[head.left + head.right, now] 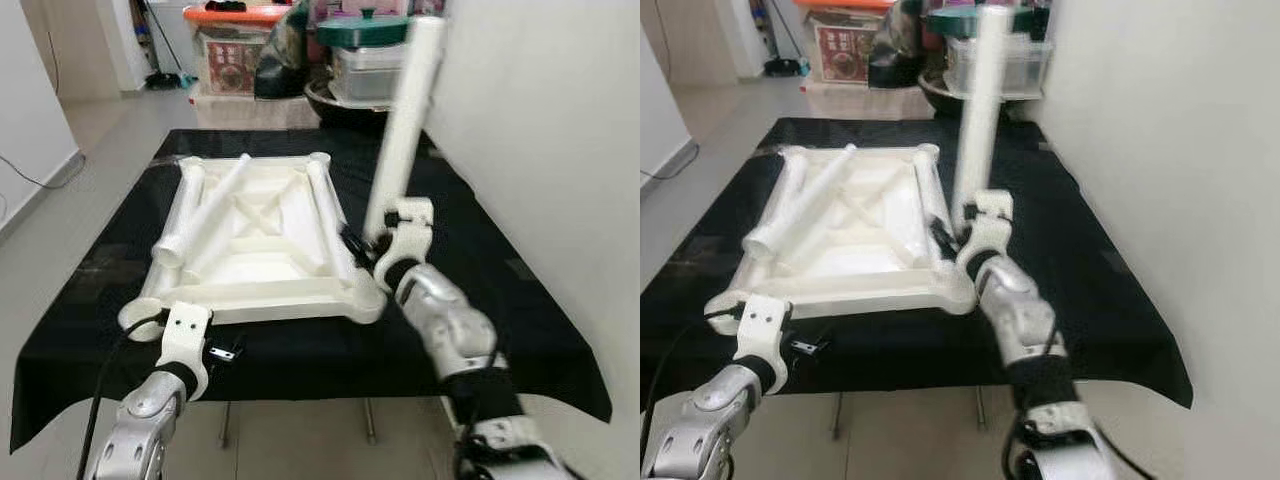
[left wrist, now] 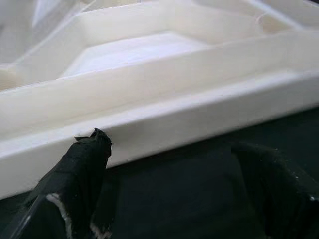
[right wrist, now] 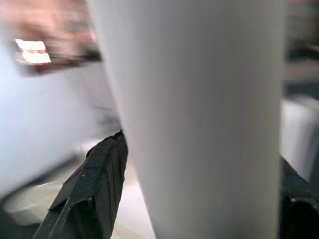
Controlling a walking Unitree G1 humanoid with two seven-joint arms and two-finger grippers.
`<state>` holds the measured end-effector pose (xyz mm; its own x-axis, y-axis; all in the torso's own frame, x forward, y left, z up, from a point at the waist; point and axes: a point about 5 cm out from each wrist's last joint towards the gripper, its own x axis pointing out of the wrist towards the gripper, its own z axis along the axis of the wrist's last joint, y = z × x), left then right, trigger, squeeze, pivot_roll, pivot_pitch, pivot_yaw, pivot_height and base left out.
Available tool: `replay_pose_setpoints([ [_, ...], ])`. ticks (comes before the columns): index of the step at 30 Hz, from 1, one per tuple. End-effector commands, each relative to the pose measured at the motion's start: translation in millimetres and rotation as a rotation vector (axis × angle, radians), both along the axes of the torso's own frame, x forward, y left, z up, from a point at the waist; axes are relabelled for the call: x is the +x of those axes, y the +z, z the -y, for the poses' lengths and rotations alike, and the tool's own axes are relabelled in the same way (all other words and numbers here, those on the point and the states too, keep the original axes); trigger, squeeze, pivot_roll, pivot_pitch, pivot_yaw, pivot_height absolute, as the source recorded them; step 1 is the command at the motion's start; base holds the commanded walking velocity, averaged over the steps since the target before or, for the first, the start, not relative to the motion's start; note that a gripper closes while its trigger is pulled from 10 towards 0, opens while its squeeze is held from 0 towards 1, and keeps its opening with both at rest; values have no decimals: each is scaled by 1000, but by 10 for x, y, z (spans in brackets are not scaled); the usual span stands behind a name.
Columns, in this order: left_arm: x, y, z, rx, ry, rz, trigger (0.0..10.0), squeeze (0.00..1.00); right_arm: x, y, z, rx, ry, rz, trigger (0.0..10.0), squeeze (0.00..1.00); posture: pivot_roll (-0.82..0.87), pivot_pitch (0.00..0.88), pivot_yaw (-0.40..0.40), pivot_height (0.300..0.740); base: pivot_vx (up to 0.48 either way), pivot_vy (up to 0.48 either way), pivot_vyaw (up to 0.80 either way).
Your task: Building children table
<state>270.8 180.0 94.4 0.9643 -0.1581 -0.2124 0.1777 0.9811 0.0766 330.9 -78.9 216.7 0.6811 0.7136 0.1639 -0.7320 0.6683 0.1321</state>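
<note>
A white plastic table top point(image 1: 262, 303) lies upside down on the black cloth point(image 1: 500, 260). Three loose white legs rest inside it, one of them diagonal point(image 1: 215, 205). My right gripper point(image 1: 372, 240) is shut on another white leg point(image 1: 405, 130), which stands almost upright over the top's front right corner. The right wrist view has that leg point(image 3: 199, 99) wedged between the black fingers point(image 3: 94, 184). My left gripper point(image 1: 225, 352) is open just in front of the top's front left rim point(image 2: 164, 119). Its fingers point(image 2: 84, 164) are spread, with black cloth and part of the white rim between them.
Storage boxes stand behind the table: an orange-lidded bin point(image 1: 235, 40) and a green-lidded container point(image 1: 365, 30). A white wall point(image 1: 560, 150) runs close along the right side. Pale floor point(image 1: 60, 200) lies to the left. The cloth's front edge point(image 1: 300, 385) is near my arms.
</note>
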Motion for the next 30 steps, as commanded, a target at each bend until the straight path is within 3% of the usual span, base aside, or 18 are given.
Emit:
replay_pose_setpoints([
  [1, 20, 9, -5, 9, -3, 7, 10000, 0, -234, -34, -231, -35, 264, 22, 10000, 0, 99, 0, -50, 740, 0, 0, 0],
  [5, 40, 20, -12, 11, 0, 11, 10000, 0, -342, -160, -297, -147, 358, 59, 10000, 0, 103, 0, -54, 740, 0, 0, 0],
  [9, 29, 15, -8, 9, 3, 12, 10000, 0, -267, -271, -330, -193, 314, 48, 10000, 0, 112, 0, -59, 740, 0, 0, 0],
  [10, 12, 9, -17, 9, 5, 10, 10000, 0, -169, -312, -315, -216, 238, 31, 6314, 0, 117, 0, -61, 740, 0, 0, 0],
  [11, 12, 9, -17, 9, 5, 10, 10000, 0, -169, -312, -315, -216, 238, 31, 6314, 0, 117, 0, -61, 740, 0, 0, 0],
  [12, -11, -2, -41, 12, 12, 6, 10000, 0, -31, -335, -241, -230, 122, -5, 0, 0, 117, 0, -64, 740, 0, 0, 0],
  [14, -16, -6, -54, 13, 16, 4, 10000, 0, 83, -348, -163, -232, 3, -47, 0, 0, 117, 0, -64, 740, 0, 0, 0],
  [17, -18, -9, -62, 14, 18, 3, 10000, 0, 146, -357, -108, -233, -72, -75, 0, 0, 117, 0, -64, 740, 0, 0, 0],
  [18, -12, -7, -60, 14, 20, 3, 10000, 0, 317, -412, 153, -221, -362, -157, 0, 247, 115, 0, -65, 740, 0, 0, 0],
  [19, -12, -7, -60, 14, 20, 3, 10000, 0, 317, -412, 153, -221, -362, -157, 0, 247, 115, 0, -65, 740, 0, 0, 0],
  [21, -4, -4, -47, 13, 19, 4, 10000, 0, 412, -501, 501, -214, -719, -253, 0, 290, 113, 0, -61, 740, 0, 0, 0],
  [23, -4, -4, -47, 13, 19, 4, 10000, 0, 412, -501, 501, -214, -719, -253, 0, 290, 113, 0, -61, 740, 0, 0, 0],
  [24, -5, -1, -30, 10, 15, 5, 10000, 0, 393, -535, 591, -212, -830, -279, 0, 0, 111, 0, -58, 740, 0, 0, 0],
  [25, -11, -6, -19, 11, 10, 3, 10000, 0, 347, -556, 623, -206, -903, -285, 0, 0, 110, 0, -54, 740, 0, 0, 0],
  [26, -15, -9, -13, 13, 6, 1, 10000, 0, 304, -590, 619, -211, -943, -302, 6902, 0, 109, 0, -51, 740, 0, 0, 0],
  [28, -15, -9, -13, 13, 6, 1, 10000, 0, 304, -590, 619, -211, -943, -302, 6902, 0, 109, 0, -51, 740, 0, 0, 0],
  [29, -17, -12, -12, 14, 4, 0, 10000, 0, 280, -618, 602, -208, -968, -313, 10000, 0, 109, 0, -51, 740, 0, 0, 0],
  [30, -13, -12, -16, 16, 3, -1, 10000, 0, 274, -652, 553, -214, -968, -329, 10000, 0, 108, 0, -48, 740, 0, 0, 0],
])
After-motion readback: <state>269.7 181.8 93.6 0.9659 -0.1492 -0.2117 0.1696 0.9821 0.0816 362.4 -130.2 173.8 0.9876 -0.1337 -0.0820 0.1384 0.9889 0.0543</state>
